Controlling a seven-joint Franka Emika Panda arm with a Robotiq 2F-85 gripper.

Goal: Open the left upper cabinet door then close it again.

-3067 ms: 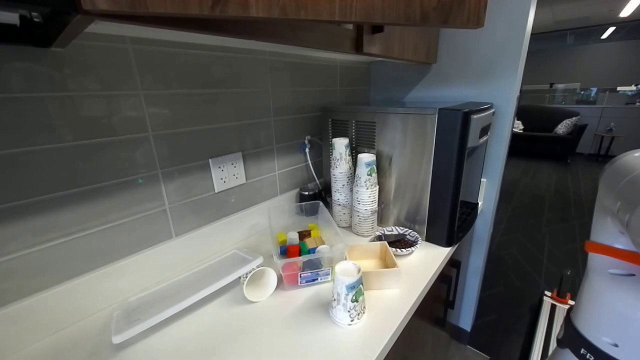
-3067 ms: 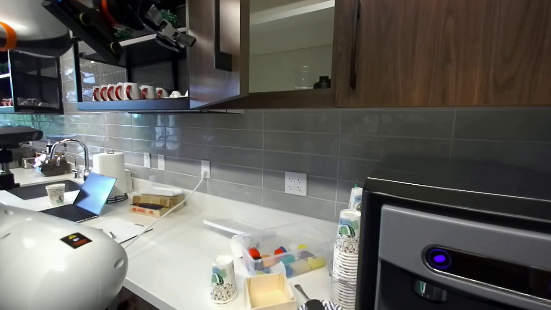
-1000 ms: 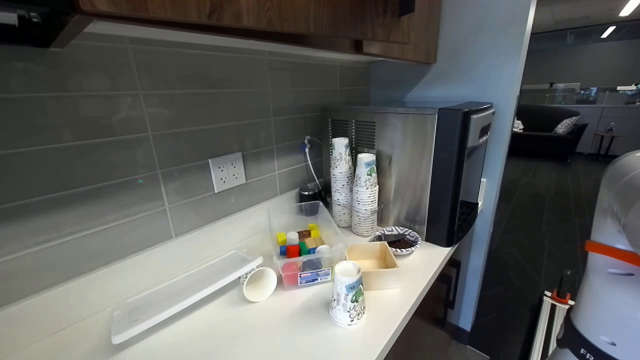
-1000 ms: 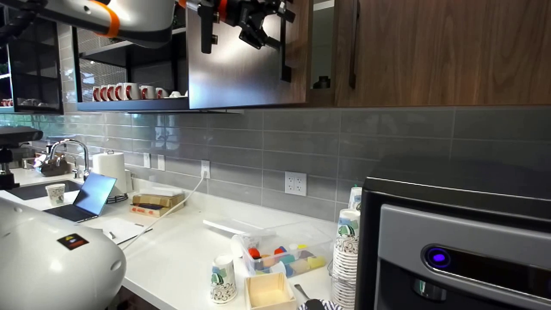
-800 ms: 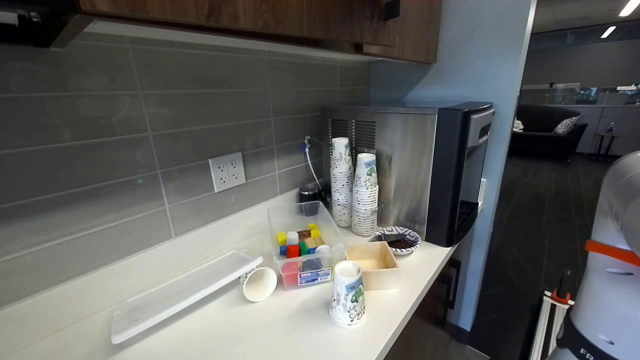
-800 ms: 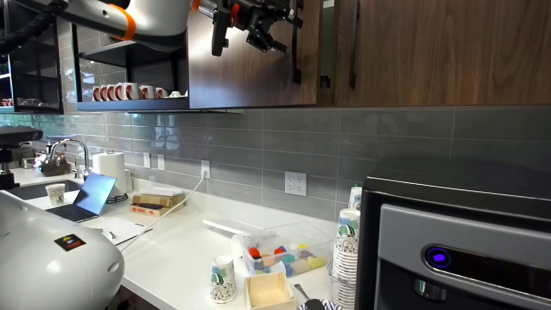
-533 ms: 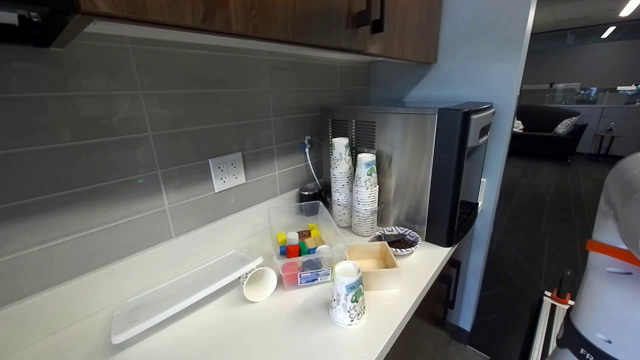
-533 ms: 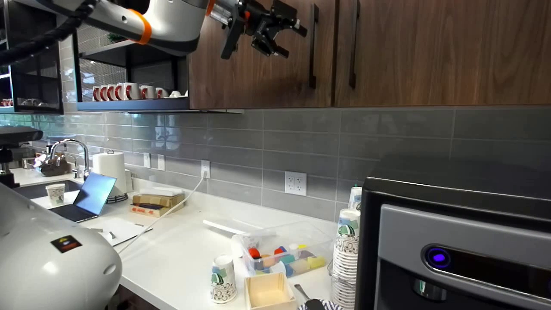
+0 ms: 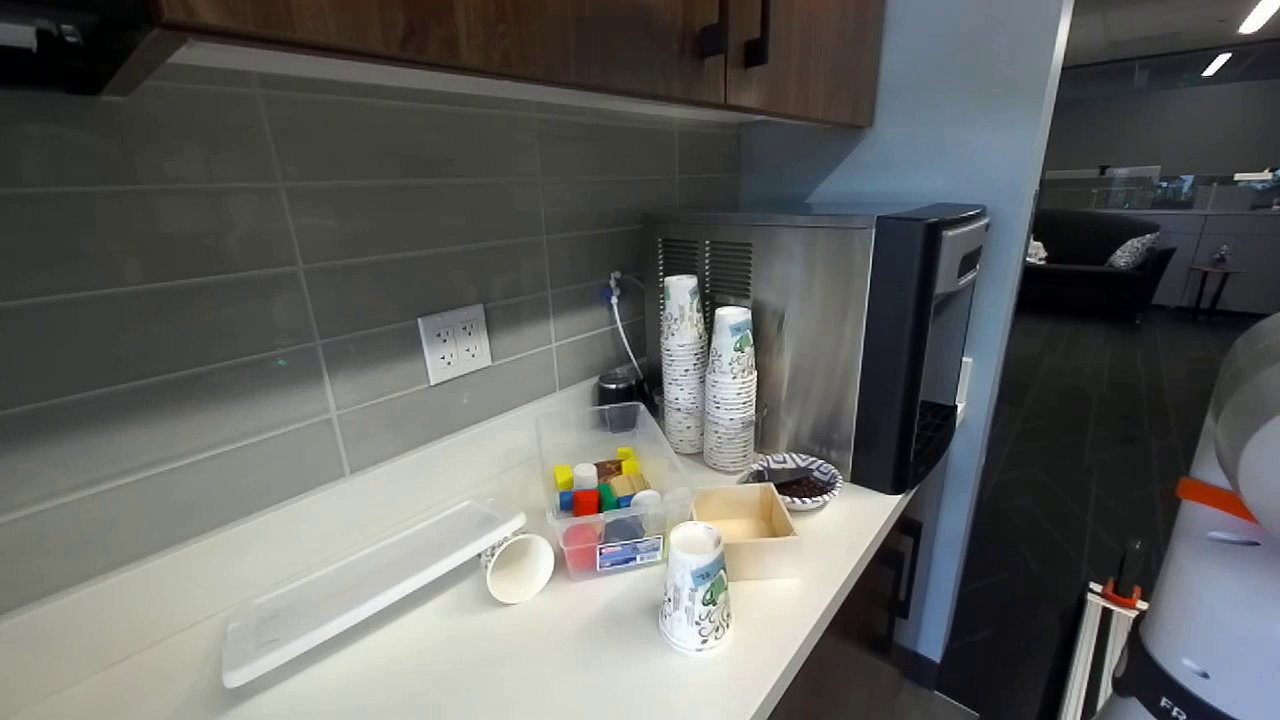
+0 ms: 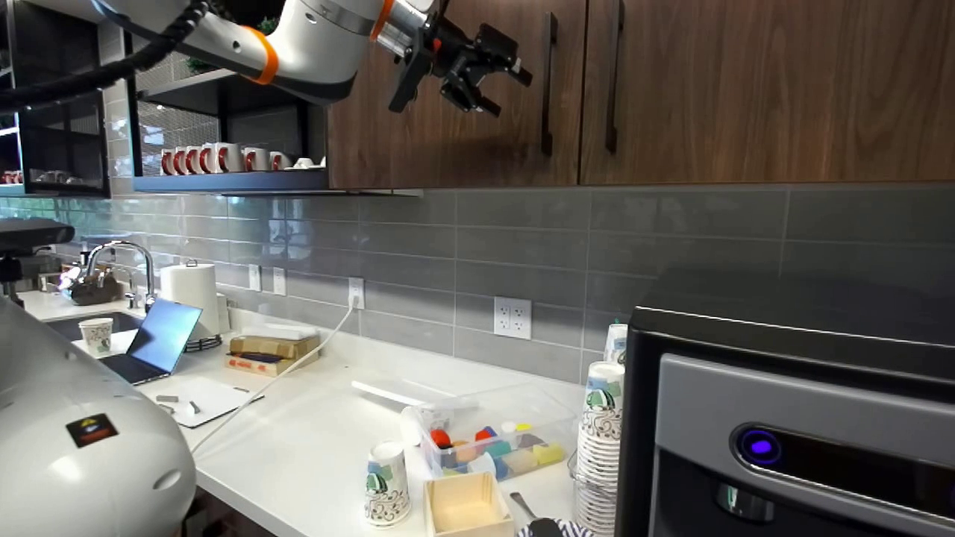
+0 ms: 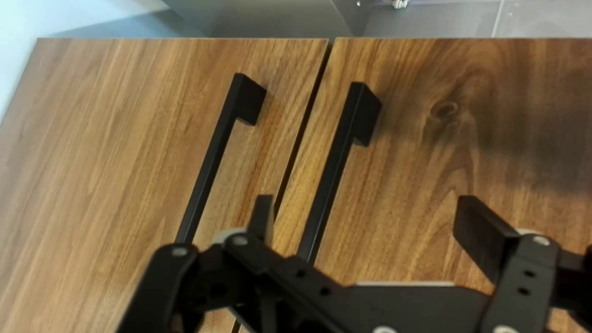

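The left upper cabinet door [image 10: 462,149] is flat brown wood grain and sits shut, level with the door beside it. It also shows in an exterior view [image 9: 480,35] and in the wrist view [image 11: 508,106]. Its dark bar handle [image 10: 547,89] shows in the wrist view too [image 11: 335,152]. My gripper [image 10: 509,91] is open and empty in front of the door, left of the handle. In the wrist view the jaws [image 11: 364,208] are spread wide, with the lower part of the handle passing behind the left finger's linkage. No contact with the door is visible.
The right cabinet door [image 10: 761,89] with its own bar handle [image 10: 613,82] adjoins. An open shelf [image 10: 231,181] with mugs is on the left. Below are the counter [image 9: 480,660], a clear bin [image 9: 640,520], cup stacks [image 9: 731,400] and an ice machine [image 9: 780,330].
The door has swung from wide open to shut, hiding the cabinet's inside. My gripper moved right with it, then slightly down over the last half second. The jaws look open throughout.
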